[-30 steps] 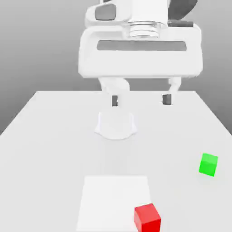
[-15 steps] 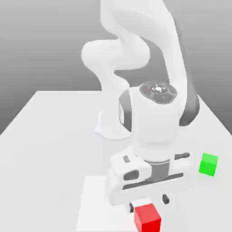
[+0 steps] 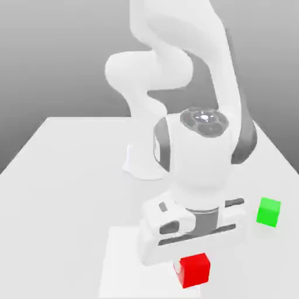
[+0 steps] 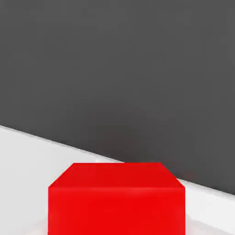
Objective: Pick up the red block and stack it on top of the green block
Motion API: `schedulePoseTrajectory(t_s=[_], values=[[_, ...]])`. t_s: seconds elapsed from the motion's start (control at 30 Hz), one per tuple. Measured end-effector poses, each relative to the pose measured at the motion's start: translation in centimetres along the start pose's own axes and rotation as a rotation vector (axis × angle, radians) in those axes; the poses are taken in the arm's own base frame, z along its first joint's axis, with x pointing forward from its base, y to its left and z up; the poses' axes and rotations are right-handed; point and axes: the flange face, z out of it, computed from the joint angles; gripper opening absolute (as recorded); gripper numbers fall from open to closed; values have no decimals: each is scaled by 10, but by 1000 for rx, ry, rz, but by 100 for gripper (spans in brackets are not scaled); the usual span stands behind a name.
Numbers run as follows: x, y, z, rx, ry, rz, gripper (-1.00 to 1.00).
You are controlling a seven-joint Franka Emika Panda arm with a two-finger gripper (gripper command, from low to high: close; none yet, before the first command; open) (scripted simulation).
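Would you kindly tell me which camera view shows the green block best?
The exterior view: the green block sits in full on the table, toward that view's right, apart from the red block. The hand view gives the red block close up instead.

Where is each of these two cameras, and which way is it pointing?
Exterior view: off the arm, facing the robot across the white table; shows the white arm, its hand over the red block, and the green block.
Hand view: on the hand, looking closely at the red block.
Shared: red block and table.
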Motion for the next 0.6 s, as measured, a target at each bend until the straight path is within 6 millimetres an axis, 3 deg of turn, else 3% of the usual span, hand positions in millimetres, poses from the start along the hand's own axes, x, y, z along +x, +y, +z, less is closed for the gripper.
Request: schedulePoseTrajectory(t_s=[0.1, 0.17, 0.23, 0.27, 0.37, 0.47, 0.5, 0.6], values=[[-82, -52, -12, 8, -9, -179, -100], [-161, -86, -19, 4, -10, -354, -100], [-239, -101, -23, -6, -5, -521, -100], [-263, -101, -22, -11, -1, -570, -100], [-250, -92, -1, -16, 7, -532, -100], [-254, -91, 30, -17, 7, -541, -100], [-255, -91, 37, -17, 6, -542, 100], [-255, -91, 37, -17, 6, -542, 100]])
